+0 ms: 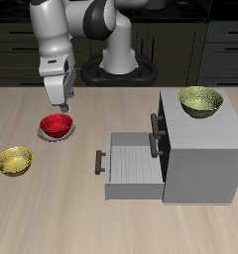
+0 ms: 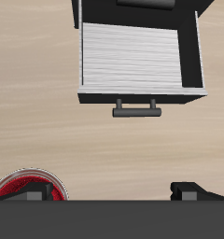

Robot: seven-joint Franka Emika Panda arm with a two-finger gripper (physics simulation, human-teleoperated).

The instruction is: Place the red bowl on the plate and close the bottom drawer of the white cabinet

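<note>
- My jaws [image 1: 62, 102] hang spread and empty: in the wrist view both dark fingertips [image 2: 196, 191] sit well apart with bare tabletop [image 2: 105, 159] between them.
- The red bowl [image 1: 57, 125] lies just below and beside my jaws, a little nearer the tabletop's front edge. It already rests on the plate [image 1: 68, 133], whose pale greyish rim peeks out around it. In the wrist view the bowl's red rim [image 2: 21, 179] shows right next to one fingertip. I judge the first half of the task done.
- Farther out from my jaws, across open tabletop, stands the white cabinet [image 1: 202, 149]. Its bottom drawer [image 1: 131, 162] is pulled out, the pale tray exposed, and the dark bar handle [image 1: 98, 162] is the part nearest my jaws.
- The relation that matters: the drawer's sliding axis runs from my jaws' side straight toward the cabinet body, and the handle's long axis lies across that line. So I judge the coming move to be a push on the front panel along the slide, away from the bowl.
- The upper drawer's handle [image 1: 156, 125] is set back at the cabinet face; I judge it shut.
- A yellow-green bowl [image 1: 201, 99] sits on the cabinet top, another [image 1: 14, 160] on the tabletop beyond the red bowl; neither concerns me.
</note>
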